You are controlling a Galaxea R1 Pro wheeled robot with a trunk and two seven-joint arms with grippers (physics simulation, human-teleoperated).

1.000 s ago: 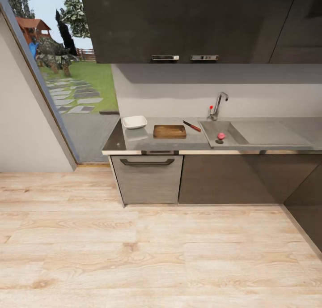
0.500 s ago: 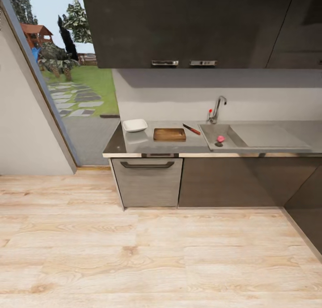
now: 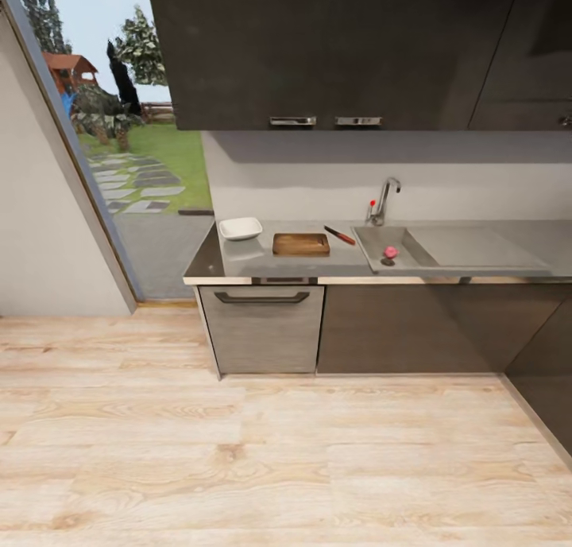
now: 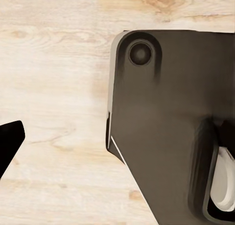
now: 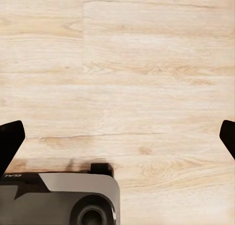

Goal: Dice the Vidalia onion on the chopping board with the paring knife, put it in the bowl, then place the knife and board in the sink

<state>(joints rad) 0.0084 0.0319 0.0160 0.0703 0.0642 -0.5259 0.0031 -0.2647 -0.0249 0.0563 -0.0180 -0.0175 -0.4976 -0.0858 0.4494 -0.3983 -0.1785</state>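
The pinkish Vidalia onion (image 3: 390,252) lies in the steel sink (image 3: 372,240), near the basin's front wall. Left of the sink, on the grey countertop (image 3: 208,262), the red-handled paring knife (image 3: 339,235) lies at an angle. Beside it are the brown chopping board (image 3: 301,244) and the white bowl (image 3: 240,228), both bare. All of this is far ahead of me across the wooden floor. My right gripper (image 5: 117,137) hangs open over the floor with nothing between its fingertips. My left gripper (image 4: 117,137) is open too, above the floor and my dark base (image 4: 171,122).
A chrome tap (image 3: 384,199) with a red knob stands behind the basin, and the flat drainboard (image 3: 469,249) runs right. Dark wall cabinets (image 3: 318,46) hang above the counter. A glass door (image 3: 119,157) to the garden is at left. Light wooden floor (image 3: 278,451) lies between me and the cabinets.
The whole head view has shifted: the counter and wall cabinets sit a little lower in the picture, so the camera has moved. The onion, knife, board and bowl lie as before.
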